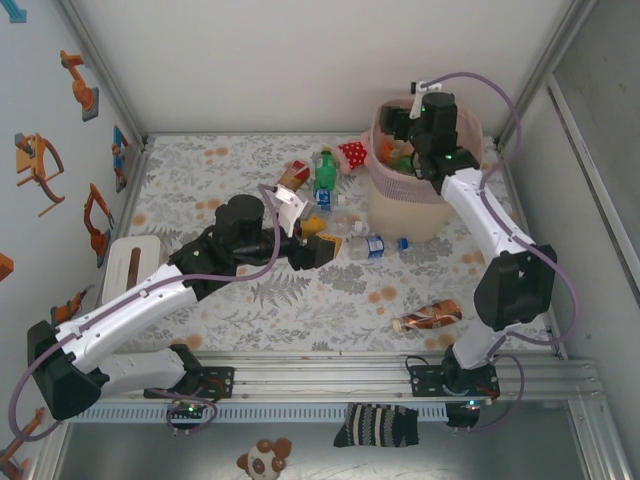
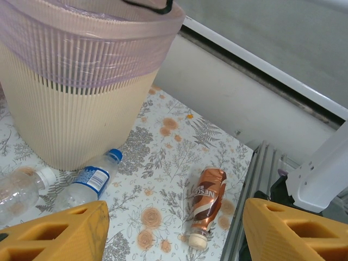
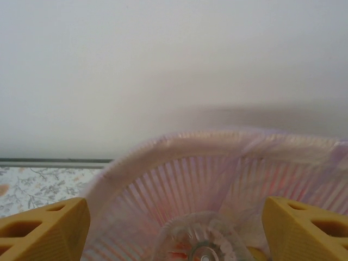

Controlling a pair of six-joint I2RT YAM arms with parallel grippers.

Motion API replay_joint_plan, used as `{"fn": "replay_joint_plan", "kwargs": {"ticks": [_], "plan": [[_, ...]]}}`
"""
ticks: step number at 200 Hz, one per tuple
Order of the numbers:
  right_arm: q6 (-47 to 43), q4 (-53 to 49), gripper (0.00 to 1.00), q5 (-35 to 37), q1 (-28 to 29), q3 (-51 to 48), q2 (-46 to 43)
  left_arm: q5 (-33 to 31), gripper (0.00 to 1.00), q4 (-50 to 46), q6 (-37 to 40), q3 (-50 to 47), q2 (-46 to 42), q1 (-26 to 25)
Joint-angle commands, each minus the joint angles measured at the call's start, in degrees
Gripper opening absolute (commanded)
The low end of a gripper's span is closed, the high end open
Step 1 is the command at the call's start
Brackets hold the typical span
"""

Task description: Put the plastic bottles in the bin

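The bin (image 1: 405, 205), pink mesh above a beige body, stands at the far right. My right gripper (image 1: 405, 150) hangs over its rim, and several bottles lie inside. In the right wrist view the gripper (image 3: 175, 205) is open; a clear bottle's base (image 3: 201, 242) sits loose between the fingers, touching neither, inside the bin (image 3: 217, 144). My left gripper (image 1: 325, 243) is open and empty, high over the table left of the bin. Ahead of it (image 2: 175, 217) lie a blue-capped clear bottle (image 2: 89, 182), a white-capped clear one (image 2: 22, 187) and a brown bottle (image 2: 206, 204). A green bottle (image 1: 325, 170) lies further back.
A red white-dotted soft item (image 1: 352, 153) lies beside the bin at the back. A white box (image 1: 130, 260) sits at the left edge. The metal rail (image 1: 330, 372) runs along the near edge, close to the brown bottle (image 1: 428, 317). Walls close in the table.
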Motion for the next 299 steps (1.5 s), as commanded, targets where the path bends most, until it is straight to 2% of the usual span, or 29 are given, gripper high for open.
{"fn": "replay_joint_plan", "kwargs": {"ticks": [1, 24, 55, 112, 143, 174, 248, 299], "plan": [[-0.7, -4.2, 0.72, -1.2, -1.0, 3.4, -2.3, 1.1, 0.66, 1.3, 0.6, -0.4, -0.9, 0.4], [-0.8, -9.6, 0.55, -1.9, -1.5, 6.2, -1.4, 1.5, 0.65, 1.3, 0.5, 0.0, -0.3, 0.4], [-1.1, -16.5, 0.4, -4.1, -2.6, 9.7, 1.3, 1.8, 0.65, 1.4, 0.6, 0.3, 0.5, 0.5], [0.3, -23.4, 0.26, -10.2, -3.6, 12.3, 10.1, 2.0, 0.65, 1.3, 0.4, 0.6, 1.2, 0.6], [1.3, -27.3, 0.24, -11.6, -4.0, 14.1, 15.9, 1.3, 0.65, 0.4, 0.5, 0.4, 1.1, 0.7], [1.7, -27.9, 0.25, -11.6, -4.3, 14.9, 16.3, 0.6, 0.65, -0.4, 0.8, 0.2, 0.8, 0.8], [1.8, -29.4, 0.34, -11.3, -4.5, 16.8, 4.6, -2.5, 0.65, -6.2, 4.7, 1.2, 2.3, 1.1], [2.3, -31.8, 0.37, -10.2, -4.9, 12.4, -5.2, -3.0, 0.65, -11.9, 8.6, 3.4, 6.9, 1.3]]}}
